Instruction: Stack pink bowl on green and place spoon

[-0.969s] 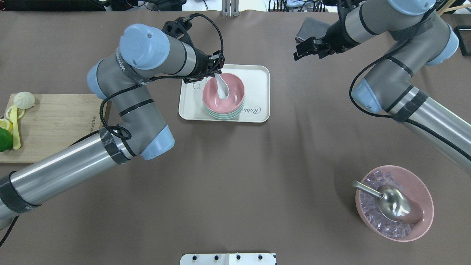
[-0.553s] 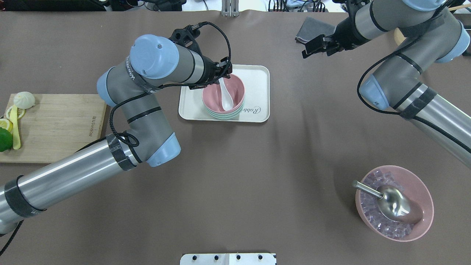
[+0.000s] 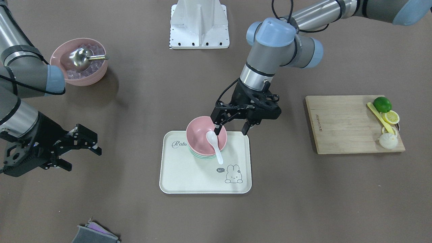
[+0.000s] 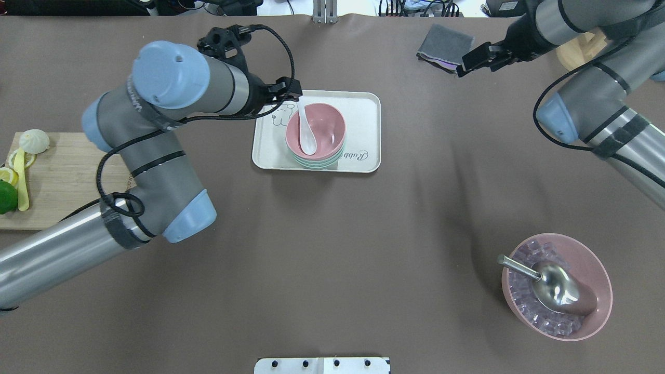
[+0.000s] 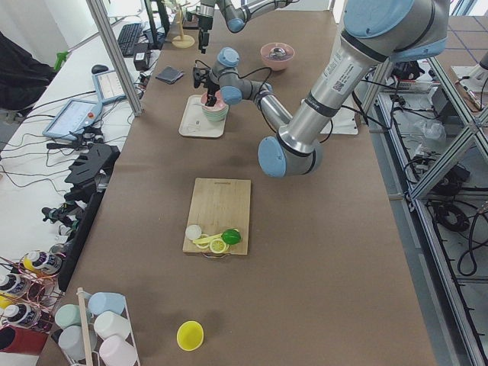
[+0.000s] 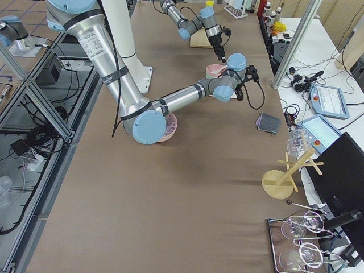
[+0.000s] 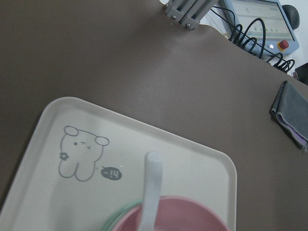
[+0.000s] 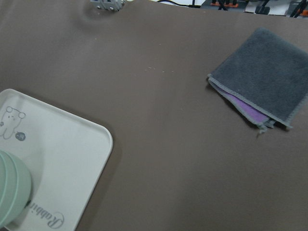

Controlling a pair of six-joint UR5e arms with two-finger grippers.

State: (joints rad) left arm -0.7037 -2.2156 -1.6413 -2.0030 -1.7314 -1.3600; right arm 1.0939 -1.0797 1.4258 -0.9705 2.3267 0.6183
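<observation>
1. Pink bowl point(image 4: 331, 124) sits nested on the green bowl point(image 4: 314, 164), which shows only as a rim edge beneath it. Both stand on the cream tray point(image 4: 364, 117), upper centre of the overhead view. Stacking is judged complete.
2. The white spoon point(image 4: 304, 130) lies with its scoop inside the pink bowl. Its handle leans out over the rim toward the tray's rabbit print. Placement is judged complete as well.
3. The left gripper point(image 3: 230, 130) hangs at the upper edge of the bowls in the front view, jaws apart and nothing between them. The left wrist view shows the spoon handle with no finger around it.
4. The right gripper point(image 3: 84, 156) is at the lower left of the front view, jaws apart and empty, well apart from the tray.
5. Judged remaining: only pulling the left arm clear of the tray.
6. Edges:
   - The bowls stand at about the tray's middle in the overhead view, inside its raised lip.
   - The spoon handle overhangs the bowl rim on the side where the left gripper appears in the overhead view.
   - A brush from a finger on the way out could tip the spoon, so a rise before any sideways travel looks prudent.
7. Open room:
   - The brown table point(image 4: 332, 249) lies bare below the tray in the overhead view.
   - The wooden board point(image 4: 78, 176) at the left edge, the ice bowl point(image 4: 597, 291) at lower right and the grey cloth point(image 4: 444, 45) at upper right are all well apart from the tray.
</observation>
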